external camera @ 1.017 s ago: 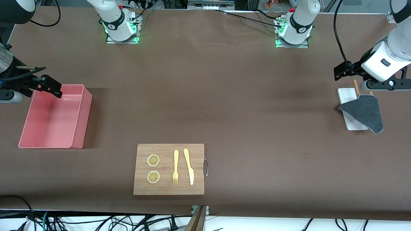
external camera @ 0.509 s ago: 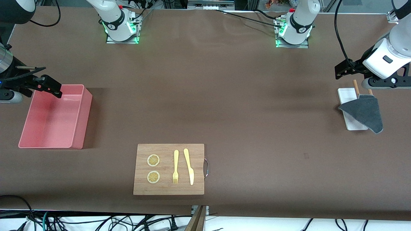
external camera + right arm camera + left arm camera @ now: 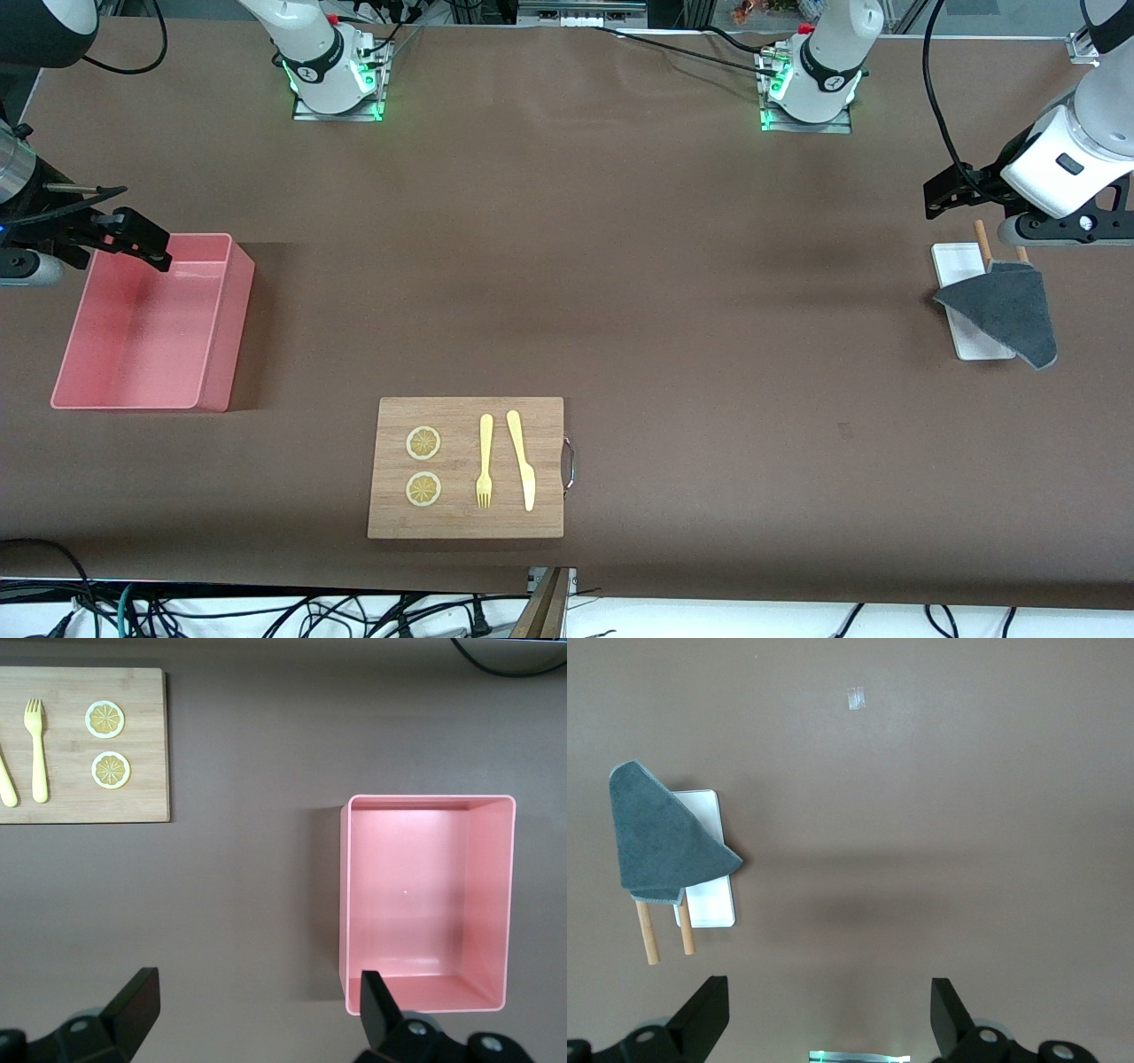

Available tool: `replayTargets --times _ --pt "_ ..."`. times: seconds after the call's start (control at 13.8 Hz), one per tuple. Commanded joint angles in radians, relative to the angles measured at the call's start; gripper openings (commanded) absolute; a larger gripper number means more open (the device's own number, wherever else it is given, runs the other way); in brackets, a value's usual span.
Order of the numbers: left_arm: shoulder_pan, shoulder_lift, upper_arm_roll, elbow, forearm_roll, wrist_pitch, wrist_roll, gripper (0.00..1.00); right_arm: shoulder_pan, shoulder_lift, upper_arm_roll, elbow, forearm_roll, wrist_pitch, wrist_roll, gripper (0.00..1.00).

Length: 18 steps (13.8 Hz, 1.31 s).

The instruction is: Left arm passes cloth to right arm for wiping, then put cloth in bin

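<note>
Over the last second the left claw (image 3: pixel 966 190) had risen slightly, then held still, jaws spread wide and empty. The cloth (image 3: pixel 1005 310) lay untouched just below it, draped over the white tray (image 3: pixel 952 261) and two wooden sticks (image 3: pixel 666 935). The right claw (image 3: pixel 133 235) waited, open, over the bin (image 3: pixel 226 328). The pickup had not yet begun.

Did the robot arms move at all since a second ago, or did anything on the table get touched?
Only the left gripper moved: it rose a little, and it is open and empty. The right gripper stayed open over the bin. The cloth still lies across the white tray, and the wooden board is unchanged.
</note>
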Motion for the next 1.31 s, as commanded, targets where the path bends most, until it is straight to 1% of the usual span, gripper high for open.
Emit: replayTargets --times 0.0,0.51,0.73,1.24 --pt "0.005 -0.018 0.000 -0.018 -0.021 0.000 -0.004 1.00 -0.007 0.000 0.005 0.005 0.001 0.004 0.009 1.00" --pt "0.005 -0.012 0.000 -0.018 -0.026 0.000 0.004 1.00 -0.003 0.007 0.007 0.005 0.003 0.024 0.009 1.00" --pt "0.040 -0.012 0.005 -0.016 -0.090 0.001 0.008 1.00 -0.003 0.007 0.007 0.005 0.003 0.024 0.009 1.00" --pt "0.041 -0.009 0.004 -0.016 -0.081 0.001 0.010 1.00 -0.003 0.007 0.007 0.005 0.010 0.024 0.007 1.00"
